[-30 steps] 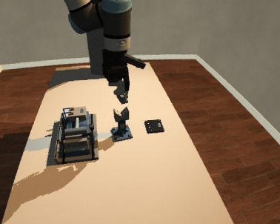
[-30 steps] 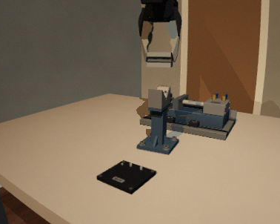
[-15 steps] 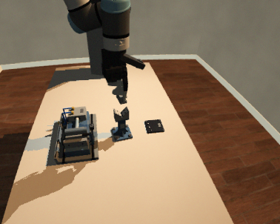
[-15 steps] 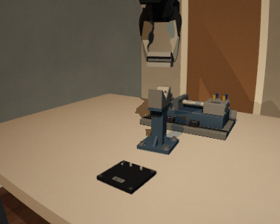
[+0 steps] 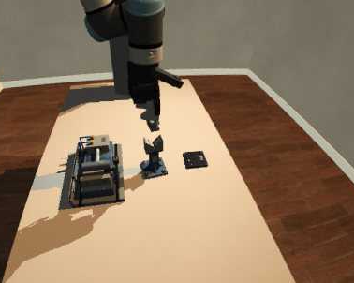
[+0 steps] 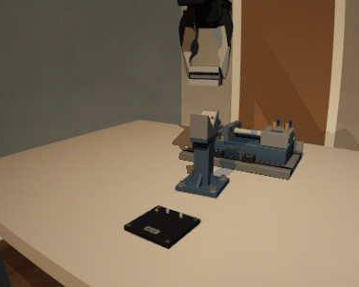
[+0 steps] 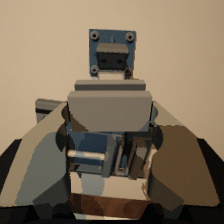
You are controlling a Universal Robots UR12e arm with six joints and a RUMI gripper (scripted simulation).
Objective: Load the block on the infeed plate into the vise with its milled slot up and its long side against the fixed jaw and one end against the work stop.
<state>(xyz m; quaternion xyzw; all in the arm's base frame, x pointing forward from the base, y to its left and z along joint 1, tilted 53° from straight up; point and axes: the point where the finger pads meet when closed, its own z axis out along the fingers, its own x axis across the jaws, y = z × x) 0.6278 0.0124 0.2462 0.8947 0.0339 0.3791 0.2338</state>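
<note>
Top view. The gripper point(image 5: 153, 120) point(image 6: 205, 70) point(image 7: 110, 102) hangs above and just beyond the V-block point(image 5: 153, 145) point(image 6: 200, 128) point(image 7: 112, 56), carrying the part point(image 5: 152, 126) point(image 6: 204, 82) point(image 7: 110, 111). The infeed plate point(image 5: 195, 159) point(image 6: 161, 226) bears no block, so picking is done. The vise point(image 5: 97, 191) point(image 6: 273, 154) point(image 7: 90, 141) stands to one side, with loading still to be done.

Exterior view. The jaws are closed on the part, which lies crosswise between them, clear of the V-block. A dark lengthwise band, probably the milled slot, shows on its side; a change of grip in the V-block may therefore be the step in hand.

Wrist view. The part spans the space between the jaws; the vise appears beyond it. Remaining: orienting the slot upward, laying the part on the bars, and seating it against fixed jaw and work stop.
</note>
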